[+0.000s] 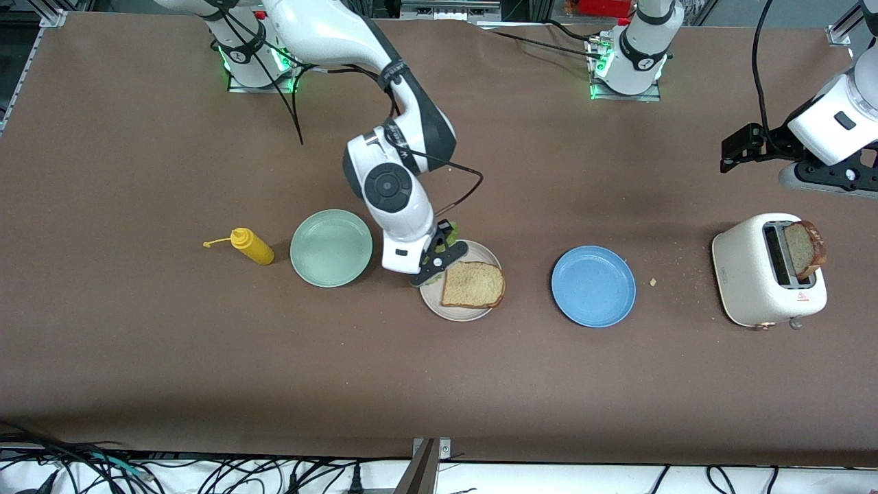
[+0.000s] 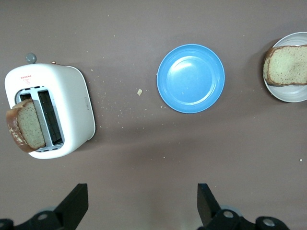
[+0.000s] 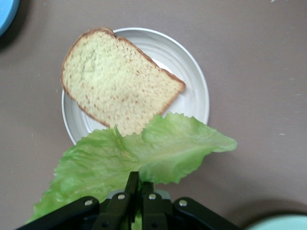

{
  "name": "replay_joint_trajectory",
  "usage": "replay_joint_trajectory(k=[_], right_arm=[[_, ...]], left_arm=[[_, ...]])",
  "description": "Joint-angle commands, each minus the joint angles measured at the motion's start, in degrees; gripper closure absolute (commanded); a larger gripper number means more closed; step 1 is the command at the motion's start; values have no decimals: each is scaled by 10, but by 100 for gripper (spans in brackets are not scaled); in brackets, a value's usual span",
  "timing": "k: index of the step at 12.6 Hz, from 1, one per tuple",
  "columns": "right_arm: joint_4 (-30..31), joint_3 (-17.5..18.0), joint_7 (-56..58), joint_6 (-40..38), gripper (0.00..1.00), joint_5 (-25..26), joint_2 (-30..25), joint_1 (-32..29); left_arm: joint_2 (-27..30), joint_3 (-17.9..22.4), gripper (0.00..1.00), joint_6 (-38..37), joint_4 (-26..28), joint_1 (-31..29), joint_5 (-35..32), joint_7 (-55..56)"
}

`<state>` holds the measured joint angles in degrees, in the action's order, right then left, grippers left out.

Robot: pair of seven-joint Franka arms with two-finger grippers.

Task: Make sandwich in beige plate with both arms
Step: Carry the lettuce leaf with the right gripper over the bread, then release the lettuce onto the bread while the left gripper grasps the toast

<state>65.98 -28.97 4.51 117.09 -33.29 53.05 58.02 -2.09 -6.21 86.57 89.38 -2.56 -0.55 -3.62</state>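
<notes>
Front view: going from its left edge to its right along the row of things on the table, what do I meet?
Mustard bottle → green plate → beige plate with a bread slice → blue plate → toaster holding another slice.

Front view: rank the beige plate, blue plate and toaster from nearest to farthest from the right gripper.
1. beige plate, directly under the right gripper, which holds the lettuce leaf.
2. blue plate, next toward the left arm's end.
3. toaster, farthest, at the left arm's end.
</notes>
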Motion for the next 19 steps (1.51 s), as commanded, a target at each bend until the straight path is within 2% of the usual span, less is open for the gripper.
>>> replay_joint_trajectory(k=[1, 4, 6, 8, 11, 12, 13, 15, 17, 19], right_arm=[[-31, -22, -76, 52, 100, -50, 46, 21], [-30, -14, -143, 128, 100, -63, 70, 34], [-30, -17, -151, 154, 100, -105, 74, 35], [-30, -21, -154, 166, 100, -132, 75, 35], [-30, -21, -152, 192, 100, -136, 79, 32], [-30, -21, -151, 197, 96, -136, 82, 32], [-30, -22, -151, 198, 81, -136, 85, 32], [-29, -22, -153, 201, 44, -136, 87, 33], [-28, -22, -152, 201, 1, -136, 92, 34], [-28, -28, -150, 200, 1, -136, 91, 34]], left_arm=[[-2, -2, 0, -11, -10, -9, 6, -7], [-13, -2, 0, -7, -11, -9, 14, -7], [-29, -2, 0, -3, -12, -15, 24, 0], [-43, -2, 0, 39, -11, -21, 22, -1], [-62, -1, 0, 68, -11, -42, 19, -5], [-65, -1, 0, 69, -11, -50, 19, -6], [-68, -1, 0, 69, -11, -57, 20, -5], [-71, -1, 0, 69, -11, -61, 20, -5], [-71, -1, 0, 69, -11, -64, 20, -6], [-70, -1, 0, 68, -11, -65, 20, -6]])
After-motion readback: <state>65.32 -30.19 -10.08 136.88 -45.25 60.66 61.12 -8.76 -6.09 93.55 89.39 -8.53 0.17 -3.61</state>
